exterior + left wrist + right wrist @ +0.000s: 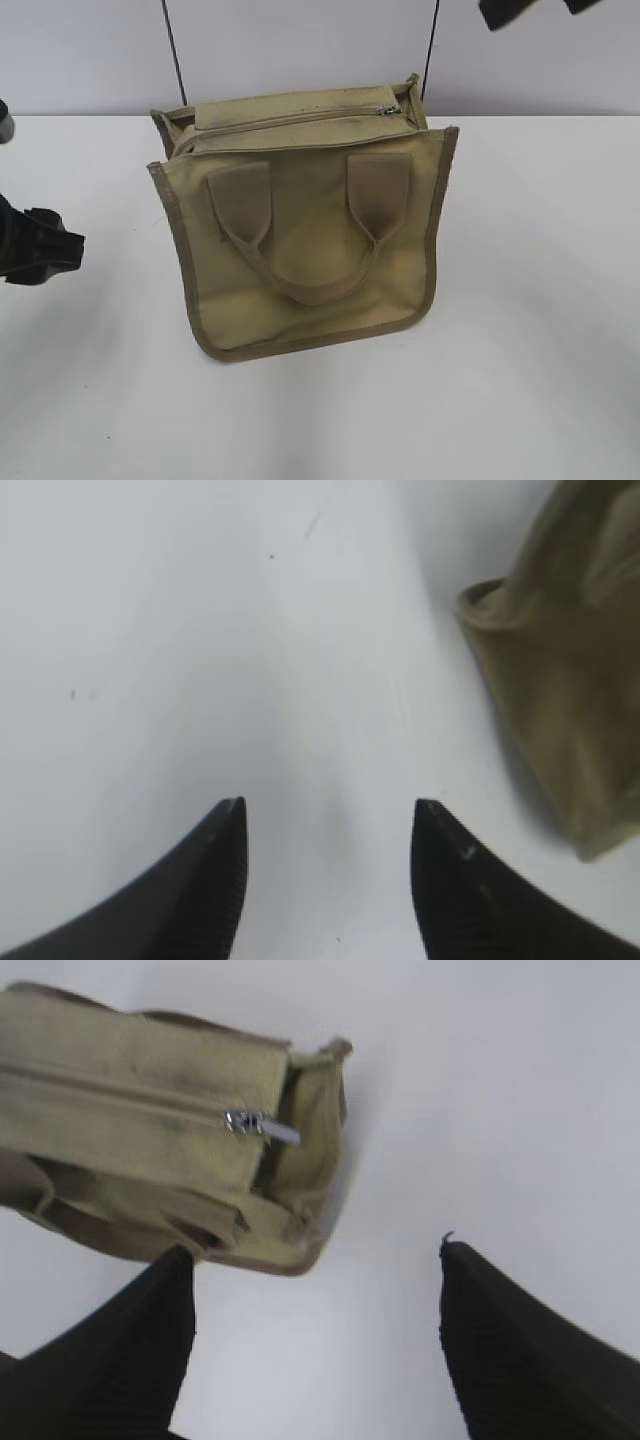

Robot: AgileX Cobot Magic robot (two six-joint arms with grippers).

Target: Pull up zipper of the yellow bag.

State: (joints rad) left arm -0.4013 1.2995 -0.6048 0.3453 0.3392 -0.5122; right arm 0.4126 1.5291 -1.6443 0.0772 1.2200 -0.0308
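The yellow bag (300, 240) stands on the white worktop (540, 300), front face with its two handles toward the exterior camera, top panel tilted back. The zipper (388, 110) pull sits at the right end of the zip line in the exterior view; the right wrist view shows the silver tab (262, 1126) lying flat, pointing off the panel's end. The right tool (315, 1250) hangs above and beside that end of the bag, fingers spread wide, holding nothing. The left tool (330, 805) is over bare worktop, also spread and empty, with a corner of the bag (565, 680) off to its side. Judgement: the zip is closed and both arms are withdrawing with nothing gripped. To close such a zip well, bring the right tool down over the tab with the fingers straddling it across its width, close on the tab alone and not on the canvas, then draw along the zip line rather than lifting. The bag is soft and light, so it would likely slide or fold; the left tool should pin or pinch the far end first. No brand, label or writing is legible on the bag or the worktop.
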